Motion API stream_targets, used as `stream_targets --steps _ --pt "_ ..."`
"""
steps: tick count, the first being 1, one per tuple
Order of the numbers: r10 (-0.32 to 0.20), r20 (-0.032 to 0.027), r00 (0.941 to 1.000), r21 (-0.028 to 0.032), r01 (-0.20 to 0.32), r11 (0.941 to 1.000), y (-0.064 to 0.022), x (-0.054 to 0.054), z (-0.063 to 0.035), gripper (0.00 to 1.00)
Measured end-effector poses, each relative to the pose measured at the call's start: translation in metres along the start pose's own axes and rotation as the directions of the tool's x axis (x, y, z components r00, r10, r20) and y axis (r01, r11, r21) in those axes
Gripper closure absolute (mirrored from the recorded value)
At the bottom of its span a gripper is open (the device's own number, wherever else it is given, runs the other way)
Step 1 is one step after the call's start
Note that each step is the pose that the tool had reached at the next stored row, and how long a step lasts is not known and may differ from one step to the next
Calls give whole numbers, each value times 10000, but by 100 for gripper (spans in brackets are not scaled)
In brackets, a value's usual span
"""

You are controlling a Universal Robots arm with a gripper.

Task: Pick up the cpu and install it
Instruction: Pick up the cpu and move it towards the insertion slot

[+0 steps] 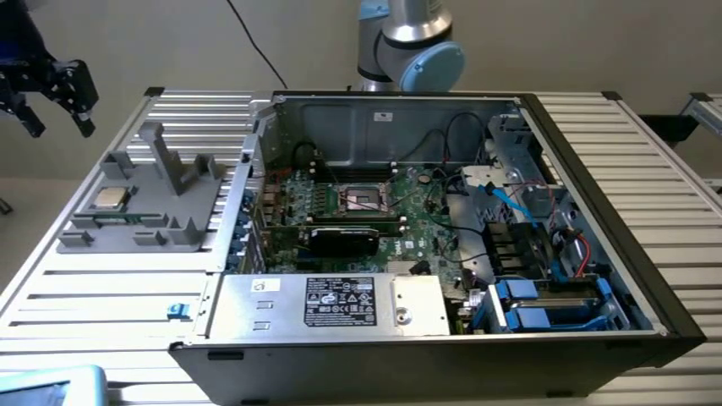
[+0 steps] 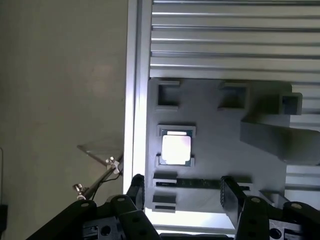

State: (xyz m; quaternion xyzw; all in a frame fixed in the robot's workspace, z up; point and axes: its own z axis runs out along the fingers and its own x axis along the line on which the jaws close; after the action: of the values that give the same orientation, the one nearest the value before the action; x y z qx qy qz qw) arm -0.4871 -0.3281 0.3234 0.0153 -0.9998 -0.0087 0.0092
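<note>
The cpu [image 1: 110,198] is a small silvery square chip lying flat in a recess of the grey holder block [image 1: 158,222], at the exterior view's left. In the wrist view the cpu [image 2: 176,149] gleams bright on the grey holder block [image 2: 215,145]. My gripper [image 1: 59,127] hangs high above the table's far left corner, well above and apart from the chip. My gripper [image 2: 182,192] is open, its two black fingers [image 2: 136,187] spread wide with nothing between them. The motherboard socket [image 1: 367,199] sits inside the open computer case.
The open computer case [image 1: 609,211] takes up the middle and right of the slatted metal table [image 1: 113,296]. A silver power supply box [image 1: 338,304] with a black label lies at its front. Tall grey posts [image 1: 169,161] rise from the holder block. Cables run inside the case.
</note>
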Motion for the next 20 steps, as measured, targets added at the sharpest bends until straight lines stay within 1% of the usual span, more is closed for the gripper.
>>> stream_targets --steps 20 --pt "-1 0 10000 0 1 10000 -7 -2 365 28"
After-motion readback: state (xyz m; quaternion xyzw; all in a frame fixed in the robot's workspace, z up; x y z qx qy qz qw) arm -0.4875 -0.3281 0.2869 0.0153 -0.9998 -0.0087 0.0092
